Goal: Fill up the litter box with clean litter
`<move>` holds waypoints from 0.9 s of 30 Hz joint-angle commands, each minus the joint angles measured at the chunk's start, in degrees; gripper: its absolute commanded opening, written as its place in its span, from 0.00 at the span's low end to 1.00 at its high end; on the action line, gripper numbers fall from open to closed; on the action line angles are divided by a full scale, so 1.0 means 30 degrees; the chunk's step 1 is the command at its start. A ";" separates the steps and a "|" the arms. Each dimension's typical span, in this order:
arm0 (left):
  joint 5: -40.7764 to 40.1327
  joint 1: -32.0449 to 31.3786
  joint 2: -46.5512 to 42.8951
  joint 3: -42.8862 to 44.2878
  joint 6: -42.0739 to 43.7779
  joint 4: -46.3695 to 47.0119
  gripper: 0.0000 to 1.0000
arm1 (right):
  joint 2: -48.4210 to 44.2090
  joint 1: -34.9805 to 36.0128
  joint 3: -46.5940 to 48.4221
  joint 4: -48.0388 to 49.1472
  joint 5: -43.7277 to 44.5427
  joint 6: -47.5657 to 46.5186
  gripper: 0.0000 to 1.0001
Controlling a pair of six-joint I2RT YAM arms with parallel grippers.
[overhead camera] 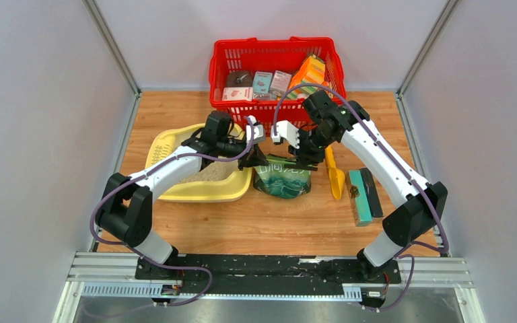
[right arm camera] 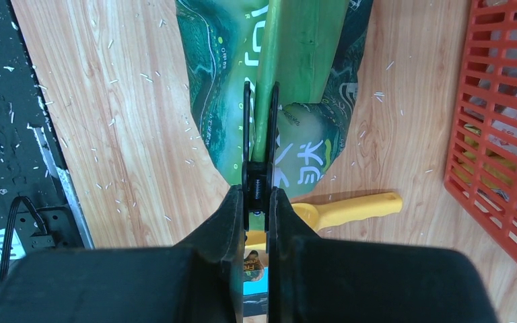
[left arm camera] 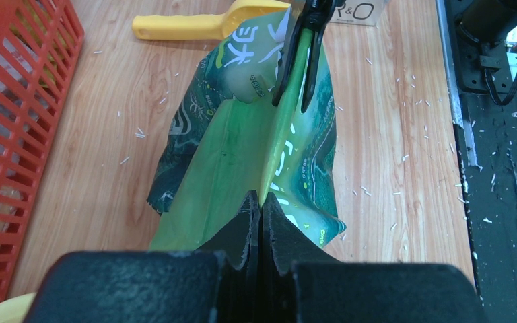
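On the left of the table (overhead camera: 269,225), the box (overhead camera: 168,142): flat on the wood, perforated end at far left, a low heap of litter (overhead camera: 205,176) inside toward its near right side. Stretched over that right side, the left claw (left arm camera: 261,214): pressed fully together, pinching one end of the folded top edge of the bag (left arm camera: 235,155). Just right of the box, at mid-table, that green bag itself, lifted at the top, its base on the wood; touching the box or not, cannot tell. At the other end of the same top edge, the right claw (right arm camera: 257,196): all but closed, clamped on the base of a thin black two-bladed tool (right arm camera: 256,176), kind unclear, with one blade on each side of the bag's edge. Behind both claws, against the back wall, a red basket (overhead camera: 276,50) packed with small cartons. Right of the bag, a yellow scoop (overhead camera: 334,176) flat on the table, clear of the claws. Further right, near the right arm's base, a teal carton (overhead camera: 359,196) with a dark block touching its right side. Scattered across the wood, pale stray grains.
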 commanded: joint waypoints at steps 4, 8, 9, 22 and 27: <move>0.0632 -0.0026 -0.0073 0.0583 -0.0820 0.0794 0.00 | 0.0862 0.0176 0.0071 -0.2599 -0.2126 -0.0325 0.00; 0.0691 -0.0026 -0.0102 0.0699 -0.0821 0.0736 0.00 | 0.0600 0.0118 0.0568 -0.2307 -0.2625 -0.0444 0.00; 0.0662 -0.0026 -0.0102 0.0787 -0.0733 0.0417 0.00 | 0.0482 0.0088 0.0598 -0.2190 -0.2714 -0.0386 0.00; 0.0778 -0.0026 0.0044 0.1168 -0.0470 -0.0054 0.00 | -0.1364 0.0730 -0.0867 0.0682 -0.1514 -0.0794 0.00; 0.0808 -0.0026 0.0103 0.1140 -0.0497 -0.0027 0.00 | -0.0490 0.1377 0.0097 -0.1361 -0.0723 -0.1701 0.00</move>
